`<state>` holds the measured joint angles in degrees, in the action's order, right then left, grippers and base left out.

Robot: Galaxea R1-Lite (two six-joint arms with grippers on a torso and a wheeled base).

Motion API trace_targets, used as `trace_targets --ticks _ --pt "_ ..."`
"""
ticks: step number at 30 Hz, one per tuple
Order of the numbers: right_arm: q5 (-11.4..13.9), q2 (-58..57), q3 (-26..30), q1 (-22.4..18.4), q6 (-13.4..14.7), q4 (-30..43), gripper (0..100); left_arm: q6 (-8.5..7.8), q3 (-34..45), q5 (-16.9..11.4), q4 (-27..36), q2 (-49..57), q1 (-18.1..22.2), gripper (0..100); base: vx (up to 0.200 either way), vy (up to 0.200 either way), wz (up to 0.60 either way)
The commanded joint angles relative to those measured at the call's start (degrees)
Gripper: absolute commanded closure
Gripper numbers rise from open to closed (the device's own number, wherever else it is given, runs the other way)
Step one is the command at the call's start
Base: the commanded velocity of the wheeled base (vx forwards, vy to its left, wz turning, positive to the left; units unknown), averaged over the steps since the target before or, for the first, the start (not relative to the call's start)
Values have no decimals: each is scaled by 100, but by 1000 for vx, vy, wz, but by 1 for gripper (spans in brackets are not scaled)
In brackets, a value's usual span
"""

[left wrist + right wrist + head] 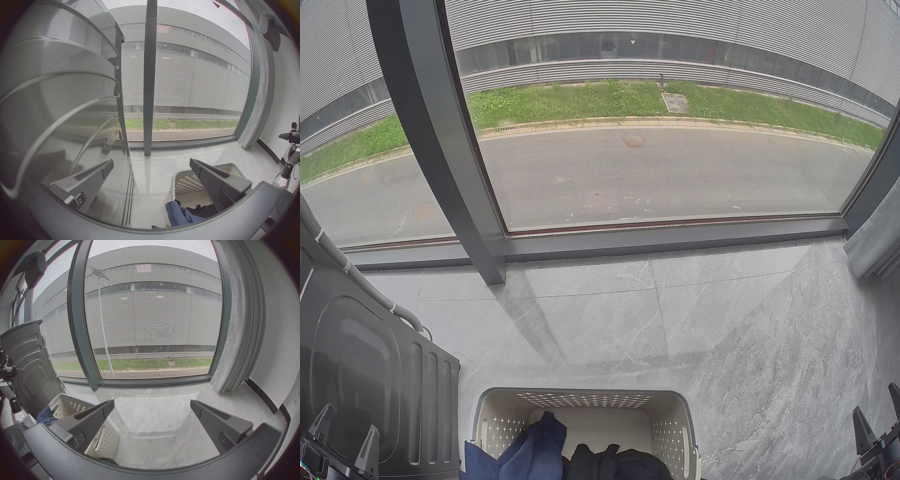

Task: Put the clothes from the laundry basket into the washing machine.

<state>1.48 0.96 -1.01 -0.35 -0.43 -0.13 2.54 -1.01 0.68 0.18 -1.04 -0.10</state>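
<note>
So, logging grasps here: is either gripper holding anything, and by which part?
Nothing is held: the left gripper and right gripper are both open and empty.

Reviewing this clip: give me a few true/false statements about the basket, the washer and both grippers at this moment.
1. Blue clothing and black clothing lie in the basket. True.
2. The left gripper holds the blue clothing. False: it is open and empty, close to the washer.
3. The washer stands on the robot's left of the basket. True.
4. The right gripper is shut. False: it is open and holds nothing.
5. The basket stands on a table. False: it stands on the floor.
</note>
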Motion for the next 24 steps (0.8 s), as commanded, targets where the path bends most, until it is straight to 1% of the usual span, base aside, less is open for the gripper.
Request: trace_targets --ticks 1,8,24 --pt "2 -70 101 0 -1 -4 0 1 84 2 -1 42 1 0 0 0 0" --pt "2 -79 101 0 -1 -4 0 1 84 2 -1 42 1 0 0 0 0" --pt "2 -70 101 0 -1 -4 0 1 84 2 -1 42 1 0 -200 0 0"
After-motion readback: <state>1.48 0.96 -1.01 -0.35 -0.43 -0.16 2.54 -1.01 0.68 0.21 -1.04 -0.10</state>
